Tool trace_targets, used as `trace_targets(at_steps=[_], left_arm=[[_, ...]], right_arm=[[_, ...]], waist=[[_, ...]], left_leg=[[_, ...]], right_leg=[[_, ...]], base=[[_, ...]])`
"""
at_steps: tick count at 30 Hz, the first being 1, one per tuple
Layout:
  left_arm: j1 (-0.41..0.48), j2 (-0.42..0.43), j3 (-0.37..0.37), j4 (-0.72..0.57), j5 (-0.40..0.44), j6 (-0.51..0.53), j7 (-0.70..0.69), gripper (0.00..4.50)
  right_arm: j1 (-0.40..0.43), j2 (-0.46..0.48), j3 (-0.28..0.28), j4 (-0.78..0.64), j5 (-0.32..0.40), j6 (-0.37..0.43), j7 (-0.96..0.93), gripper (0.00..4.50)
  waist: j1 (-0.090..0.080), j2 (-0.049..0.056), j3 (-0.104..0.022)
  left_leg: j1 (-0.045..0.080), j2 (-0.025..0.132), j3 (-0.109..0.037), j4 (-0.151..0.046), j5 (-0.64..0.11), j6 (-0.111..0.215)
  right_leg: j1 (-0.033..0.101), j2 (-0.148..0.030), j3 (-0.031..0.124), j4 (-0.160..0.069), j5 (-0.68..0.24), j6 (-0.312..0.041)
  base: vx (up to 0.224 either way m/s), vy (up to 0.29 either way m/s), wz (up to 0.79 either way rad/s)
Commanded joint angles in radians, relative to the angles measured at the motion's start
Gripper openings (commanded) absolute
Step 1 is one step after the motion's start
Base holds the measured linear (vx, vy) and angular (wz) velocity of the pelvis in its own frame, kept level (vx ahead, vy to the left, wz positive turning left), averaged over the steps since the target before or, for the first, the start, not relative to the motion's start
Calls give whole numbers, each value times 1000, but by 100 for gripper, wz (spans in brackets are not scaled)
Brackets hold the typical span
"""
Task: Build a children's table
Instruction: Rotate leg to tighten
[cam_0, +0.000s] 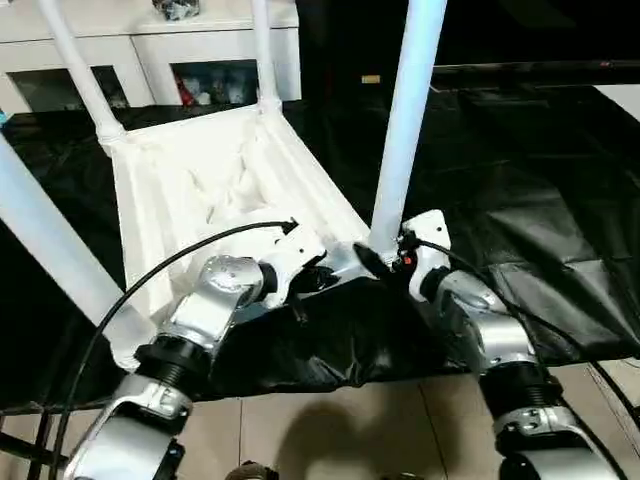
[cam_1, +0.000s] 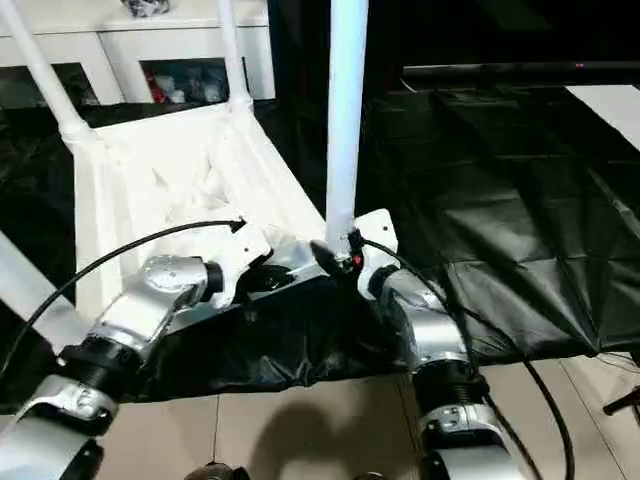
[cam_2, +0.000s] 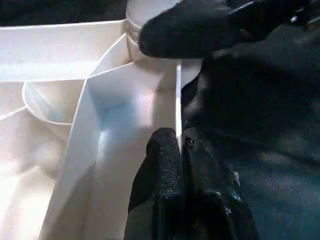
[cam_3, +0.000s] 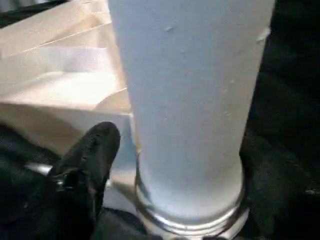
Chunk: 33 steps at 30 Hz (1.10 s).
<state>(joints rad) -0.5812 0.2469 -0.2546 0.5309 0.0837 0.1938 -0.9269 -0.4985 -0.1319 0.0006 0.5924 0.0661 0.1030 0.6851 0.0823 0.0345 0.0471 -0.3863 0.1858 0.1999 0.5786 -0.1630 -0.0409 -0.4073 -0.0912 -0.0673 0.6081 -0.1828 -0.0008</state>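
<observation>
Left fingers (cam_2: 181, 165) pinched on upturned tabletop's (cam_0: 200, 190) rim; right fingers (cam_3: 95, 150) spread around upright leg (cam_0: 405, 130).

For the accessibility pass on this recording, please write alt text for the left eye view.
An upturned white tabletop lies on black sheeting, four white legs standing up from its corner sockets. At the near right corner, the right gripper sits at the base of the leg there, and the left gripper is shut at the tabletop's near edge. A white cabinet stands behind.
</observation>
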Motion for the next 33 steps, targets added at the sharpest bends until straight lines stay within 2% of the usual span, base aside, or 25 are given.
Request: trace_targets(at_steps=[1, 6, 7, 9, 10, 11, 12, 13, 20, 22, 24, 27, 28, 30, 33], left_arm=[[-6, -1, -30, -48, -30, -51, -59, 0], [-12, 67, -27, -29, -50, -82, -173, 0], [-14, 72, -27, -25, -51, -86, -182, 0], [-21, 93, -27, -11, -55, -100, -219, 0], [-25, 105, -29, -3, -55, -107, -239, 0], [-33, 121, -35, 11, -54, -119, -269, 0], [-36, 127, -38, 17, -53, -125, -280, 0], [-40, 134, -40, 27, -53, -134, -297, 0], [-55, 144, -46, 49, -56, -144, -340, 0], [-57, 146, -47, 52, -57, -145, -345, 0], [-63, 150, -49, 67, -58, -158, -359, 0], [-65, 150, -49, 75, -57, -164, -363, 0], [-65, 146, -44, 80, -53, -165, -346, 0], [-65, 138, -35, 81, -50, -161, -317, 0], [-73, 119, -23, 91, -32, -141, -243, 0]], right_arm=[[-15, 16, 112, -34, 25, -20, 164, 378], [-29, -74, 154, -47, 45, -9, 385, 378], [-31, -81, 158, -47, 44, -7, 404, 378], [-41, -110, 177, -36, 35, -12, 479, 378], [-48, -125, 189, -27, 30, -13, 520, 378], [-61, -146, 206, -11, 26, -18, 575, 352], [-66, -153, 211, -4, 26, -20, 593, 352], [-76, -159, 219, 7, 27, -19, 619, 344], [-97, -165, 234, 32, 27, -19, 682, 300], [-96, -164, 237, 32, 27, -19, 685, 291], [-94, -164, 245, 32, 31, -21, 697, 273], [-92, -162, 244, 34, 33, -21, 700, 264], [-73, -156, 231, 17, 46, -9, 686, 262], [-55, -151, 219, 1, 56, -4, 669, 261], [-37, -131, 189, -3, 54, 5, 584, 261]], waist=[[8, -9, -67], [20, -7, -65], [21, -11, -64], [27, -8, -64], [30, -14, -64], [34, -12, -65], [36, -11, -65], [37, -18, -64], [48, -17, -67], [52, -19, -67], [57, -14, -68], [57, -16, -68], [58, -12, -68], [58, -15, -68], [60, -13, -67]], left_leg=[[17, 44, -25, -62, -221, 55], [20, 50, -21, -61, -238, 53], [21, 50, -21, -62, -244, 52], [23, 51, -21, -62, -252, 47], [24, 52, -20, -62, -253, 44], [24, 52, -22, -61, -253, 43], [24, 52, -21, -61, -250, 41], [23, 52, -21, -60, -243, 45], [24, 53, -20, -58, -224, 46], [24, 53, -20, -57, -215, 48], [24, 52, -21, -57, -214, 47], [24, 53, -21, -58, -223, 42], [24, 54, -22, -58, -225, 40], [24, 53, -21, -58, -224, 40], [25, 55, -21, -58, -227, 38]], right_leg=[[51, -60, 41, -69, -136, -232], [47, -60, 41, -68, -165, -243], [46, -59, 41, -69, -174, -243], [45, -60, 42, -68, -186, -242], [44, -61, 43, -68, -188, -241], [44, -62, 43, -66, -191, -242], [44, -63, 43, -65, -187, -245], [44, -63, 43, -63, -184, -246], [43, -65, 43, -60, -162, -255], [43, -65, 43, -58, -153, -255], [43, -66, 43, -58, -156, -254], [44, -66, 43, -59, -162, -252], [43, -66, 43, -58, -161, -253], [44, -65, 43, -58, -148, -256], [41, -65, 45, -60, -155, -252]], base=[[0, 0, 0], [0, 0, 0], [0, 0, 0], [0, 0, 0], [0, 0, 0], [0, 0, 0], [0, 0, 0], [0, 0, 0], [0, 0, 0], [0, 0, 0], [0, 0, 0], [0, 0, 0], [0, 0, 0], [0, 0, 0], [0, 0, 0]])
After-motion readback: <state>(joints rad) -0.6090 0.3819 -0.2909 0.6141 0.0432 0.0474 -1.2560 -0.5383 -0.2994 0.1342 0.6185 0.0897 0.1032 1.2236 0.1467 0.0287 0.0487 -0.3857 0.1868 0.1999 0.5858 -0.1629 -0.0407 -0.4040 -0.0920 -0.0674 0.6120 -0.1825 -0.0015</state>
